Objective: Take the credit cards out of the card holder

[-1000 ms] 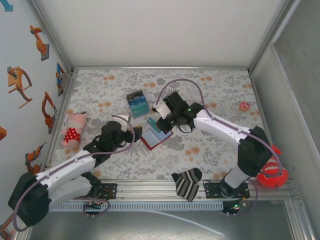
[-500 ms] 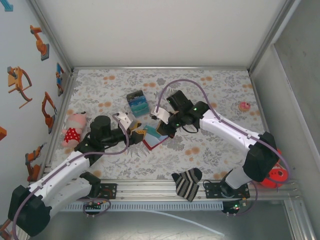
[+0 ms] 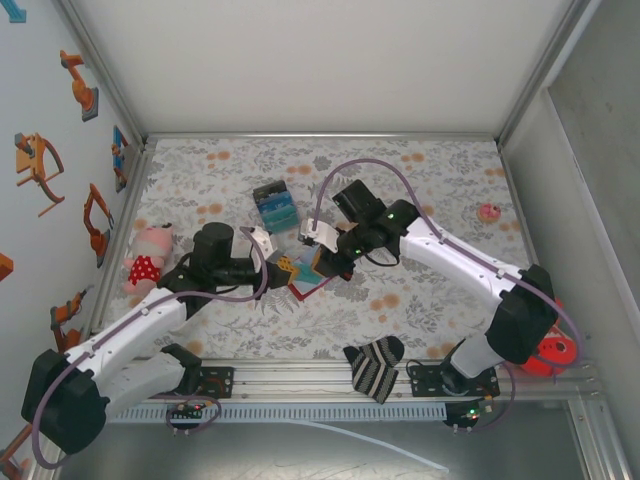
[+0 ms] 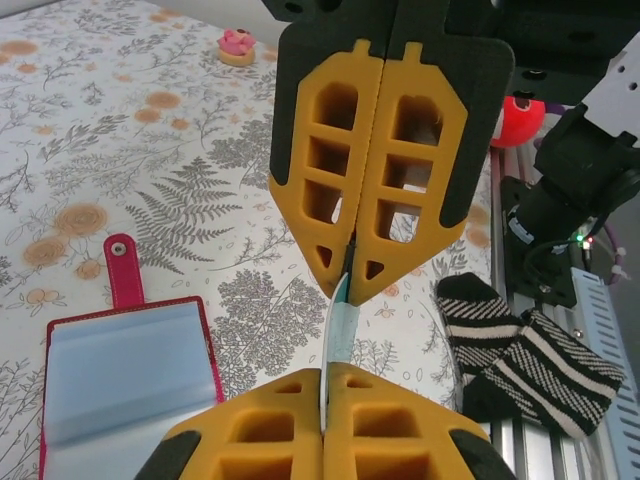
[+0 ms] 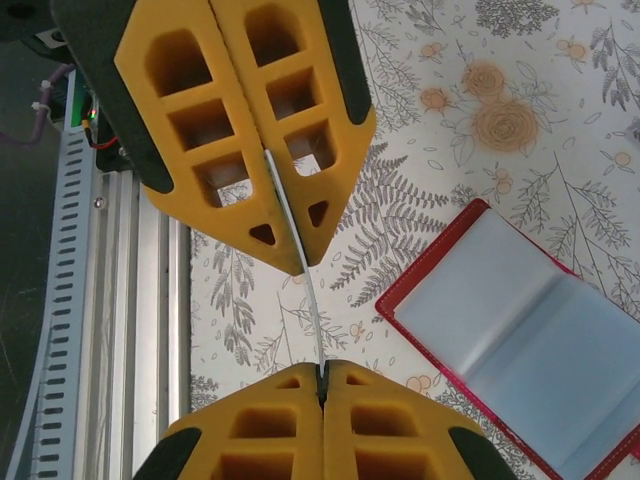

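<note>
1. Tabletop: I see a floral-patterned surface, walled in on three sides.
2. Left arm: it reaches from the near left toward the centre. Its jaws are clamped on one end of a teal credit card.
3. Right arm: it reaches in from the near right and meets the left arm tip to tip. Its jaws are clamped on the opposite end of the same card.
4. Striped sock: black and white, lying at the near edge between the two arm bases.
5. Soft toy: pink with a red spotted part, at the left edge, well apart from the work.
6. Card holder: red, lying open and flat near the centre of the tabletop, blue-grey inside facing up and closing tab spread out. It sits just below the meeting jaws, apart from both.
7. Blue-and-dark bundle: near the holder, on its far side. I cannot tell what it is.
8. The held card: seen edge-on, it spans the gap between the two sets of jaws, raised off the tabletop and clear of the holder.
9. Small pink object: far right, too small to identify.
</note>
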Robot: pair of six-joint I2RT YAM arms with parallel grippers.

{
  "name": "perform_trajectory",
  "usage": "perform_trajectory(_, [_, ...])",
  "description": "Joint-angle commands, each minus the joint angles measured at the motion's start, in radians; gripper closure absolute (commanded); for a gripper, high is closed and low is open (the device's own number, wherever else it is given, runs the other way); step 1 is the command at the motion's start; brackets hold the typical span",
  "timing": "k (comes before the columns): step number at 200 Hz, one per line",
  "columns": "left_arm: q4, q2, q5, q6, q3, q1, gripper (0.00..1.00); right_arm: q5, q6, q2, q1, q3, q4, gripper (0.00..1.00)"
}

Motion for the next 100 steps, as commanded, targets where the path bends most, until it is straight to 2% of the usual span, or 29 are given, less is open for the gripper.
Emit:
perform_trajectory(1, [-0.003, -0.021, 0.025, 0.013, 0.022, -0.007, 1.00, -0.041, 0.003, -0.035, 0.010, 0.019, 0.026, 1.00])
perform_trajectory(16, [0.018, -0.051, 0.014, -0.010, 0.006, -0.008, 1.00, -0.009, 0.043, -0.056, 0.010, -0.003, 0.071, 0.82])
perform_trajectory(39, [0.054, -0.123, -0.048, -0.074, -0.024, -0.010, 1.00, 0.071, 0.141, -0.115, 0.006, -0.070, 0.205, 0.69])
perform_trajectory(46, [0.078, -0.152, -0.073, -0.107, -0.041, -0.011, 1.00, 0.092, 0.175, -0.145, 0.002, -0.099, 0.254, 0.51])
perform_trajectory(51, [0.100, -0.171, -0.091, -0.134, -0.055, -0.012, 1.00, 0.102, 0.198, -0.165, 0.000, -0.121, 0.288, 0.47])
perform_trajectory(82, [0.250, -0.276, -0.157, -0.303, -0.133, -0.024, 1.00, 0.159, 0.366, -0.292, -0.020, -0.261, 0.526, 0.42])
perform_trajectory(100, [0.338, -0.330, -0.217, -0.376, -0.175, -0.049, 1.00, 0.118, 0.475, -0.346, -0.043, -0.342, 0.682, 0.40])
